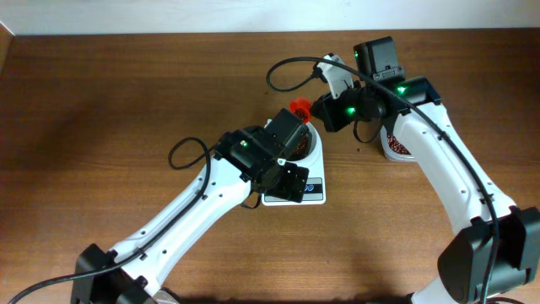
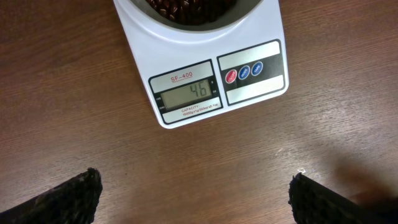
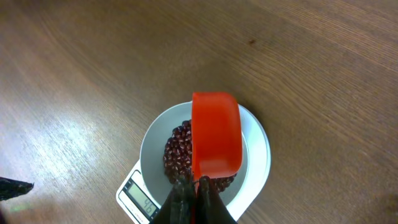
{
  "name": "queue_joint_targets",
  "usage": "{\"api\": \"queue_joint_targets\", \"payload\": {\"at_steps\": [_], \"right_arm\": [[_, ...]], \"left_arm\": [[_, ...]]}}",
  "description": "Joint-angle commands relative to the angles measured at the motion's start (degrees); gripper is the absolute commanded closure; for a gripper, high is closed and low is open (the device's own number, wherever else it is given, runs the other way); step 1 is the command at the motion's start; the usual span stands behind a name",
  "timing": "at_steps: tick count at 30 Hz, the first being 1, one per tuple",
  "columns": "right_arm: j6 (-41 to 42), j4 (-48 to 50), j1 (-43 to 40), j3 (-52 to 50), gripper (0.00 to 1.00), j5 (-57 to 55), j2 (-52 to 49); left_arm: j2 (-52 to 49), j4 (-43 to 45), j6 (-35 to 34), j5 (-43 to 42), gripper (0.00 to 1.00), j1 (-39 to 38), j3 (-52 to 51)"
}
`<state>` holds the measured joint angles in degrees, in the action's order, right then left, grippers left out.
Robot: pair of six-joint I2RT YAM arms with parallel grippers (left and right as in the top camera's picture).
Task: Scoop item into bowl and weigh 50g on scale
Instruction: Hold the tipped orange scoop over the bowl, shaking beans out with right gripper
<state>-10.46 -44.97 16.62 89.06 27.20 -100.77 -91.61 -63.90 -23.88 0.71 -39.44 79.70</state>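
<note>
The white scale stands on the wooden table and its display reads 46. The white bowl sits on it and holds a heap of red-brown beans. My right gripper is shut on the handle of a red scoop, which hangs over the bowl. I see beans in the scoop. My left gripper is open and empty, hovering above the table just in front of the scale. In the overhead view the left arm hides most of the bowl. The scoop shows behind it.
A second container with beans stands at the right, partly under the right arm. Black cables loop over the table at the left and at the back. A dark speck lies on the wood.
</note>
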Motion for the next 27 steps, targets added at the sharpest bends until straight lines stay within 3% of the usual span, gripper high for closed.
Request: {"api": "queue_joint_targets", "payload": {"at_steps": [1, 2, 3, 7, 8, 10, 16, 22, 23, 25, 27], "right_arm": [[-3.3, 0.3, 0.7, 1.1, 0.96, 1.9, 0.9], [1.1, 0.5, 0.5, 1.1, 0.96, -1.2, 0.9], [-4.6, 0.1, 0.7, 1.1, 0.96, 3.5, 0.9], [-1.9, 0.0, 1.0, 1.1, 0.96, 1.6, 0.7], [-6.9, -0.5, 1.0, 1.1, 0.96, 5.8, 0.7], [-3.0, 0.0, 1.0, 1.1, 0.96, 3.0, 0.7], [-2.6, 0.2, 1.0, 1.1, 0.92, 2.1, 0.7], [-2.7, 0.2, 1.0, 1.1, 0.96, 2.2, 0.7], [-8.5, -0.4, 1.0, 1.1, 0.96, 6.5, 0.7], [-5.5, 0.3, 1.0, 1.1, 0.96, 3.0, 0.7], [-13.8, -1.0, 1.4, 1.1, 0.96, 7.1, 0.7]], "left_arm": [[-0.3, -0.1, -0.9, 0.8, 0.01, -0.2, -0.2], [-0.3, -0.1, -0.9, 0.8, 0.01, -0.2, -0.2], [-0.3, -0.1, -0.9, 0.8, 0.01, -0.2, -0.2], [-0.3, -0.1, -0.9, 0.8, 0.01, -0.2, -0.2], [-0.3, -0.1, -0.9, 0.8, 0.01, -0.2, -0.2], [-0.3, -0.1, -0.9, 0.8, 0.01, -0.2, -0.2], [-0.3, -0.1, -0.9, 0.8, 0.01, -0.2, -0.2], [-0.3, -0.1, -0.9, 0.8, 0.01, -0.2, -0.2], [-0.3, -0.1, -0.9, 0.8, 0.01, -0.2, -0.2], [-0.3, -0.1, -0.9, 0.8, 0.01, -0.2, -0.2], [-0.3, -0.1, -0.9, 0.8, 0.01, -0.2, -0.2]]}}
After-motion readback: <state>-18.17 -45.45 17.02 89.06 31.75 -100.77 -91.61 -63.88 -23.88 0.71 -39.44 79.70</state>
